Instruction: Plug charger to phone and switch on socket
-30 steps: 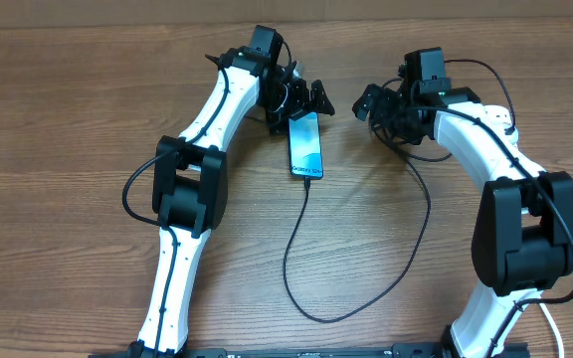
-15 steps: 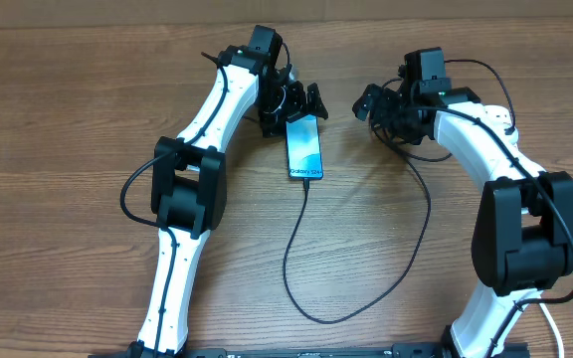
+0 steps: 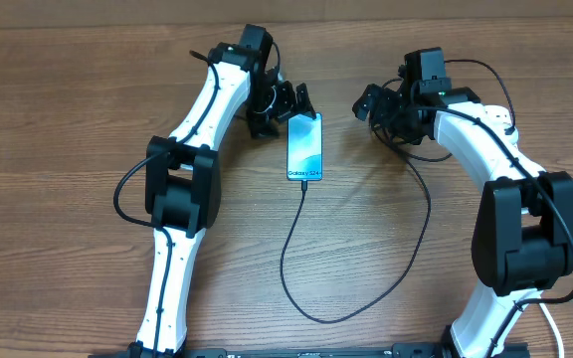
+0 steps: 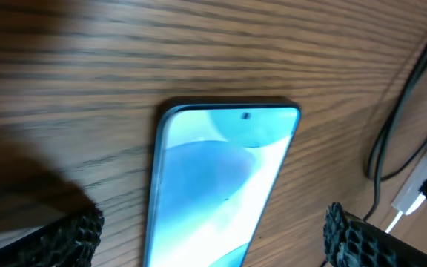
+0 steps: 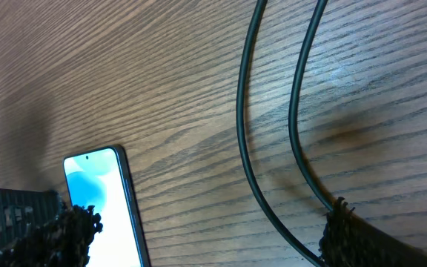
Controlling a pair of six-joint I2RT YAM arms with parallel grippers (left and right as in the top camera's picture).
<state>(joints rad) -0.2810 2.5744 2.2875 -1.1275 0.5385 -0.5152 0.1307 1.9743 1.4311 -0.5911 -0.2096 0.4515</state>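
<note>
Overhead, you see the left jaws have pulled back from the phone (image 3: 305,146) and stand open just beside its top edge. The phone lies flat on the surface, and the charger (image 3: 296,239) seems plugged into its lower end. The right jaws are open and empty. Probably only the socket switch remains.

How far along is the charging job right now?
Looks done: the tip of the charger meets the bottom edge of the phone, screen lit. In hand: nothing; the left gripper and right gripper both stand open, the left beside the phone's top. Left: switching on the socket, which I cannot make out clearly here.
</note>
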